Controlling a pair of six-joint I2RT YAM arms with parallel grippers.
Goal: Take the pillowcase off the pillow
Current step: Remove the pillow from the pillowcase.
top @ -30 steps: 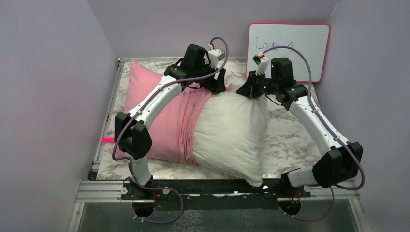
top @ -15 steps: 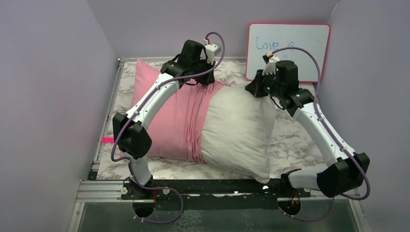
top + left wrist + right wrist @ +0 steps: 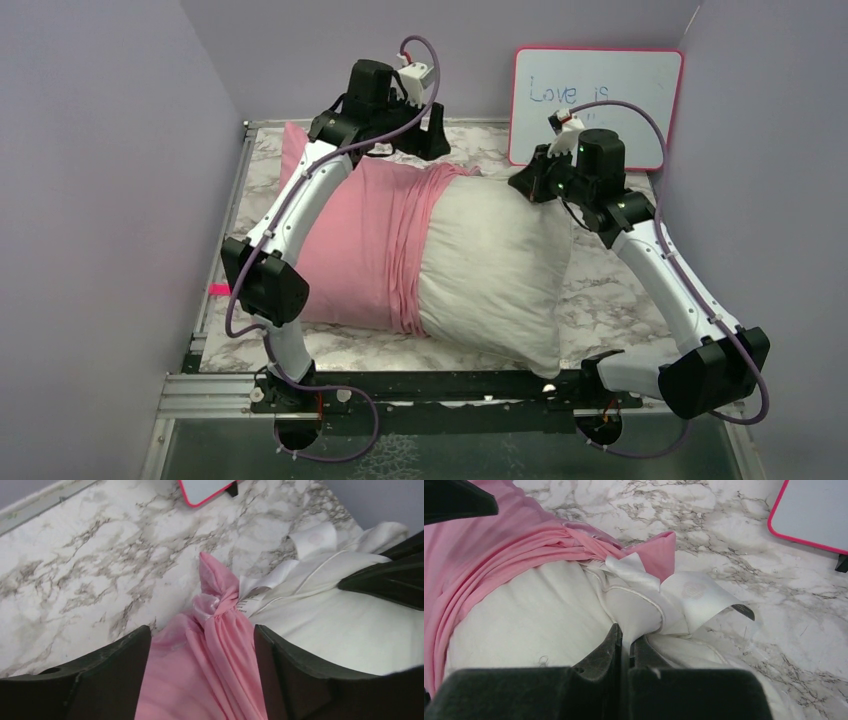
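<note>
The left pincer [image 3: 201,630] has just let go of the pillowcase [image 3: 365,245] and risen from the far edge of the pillow [image 3: 490,260]. Its fingers are now spread above the bunched pink hem. The right pincer [image 3: 626,632] stays pressed together on the pillow's far white corner, anchoring it. The release suggests a fresh grip is coming, since the cover has barely slipped. The pillowcase still sheathes the pillow's left half, and the right half lies bare on the marble desk [image 3: 610,290].
</note>
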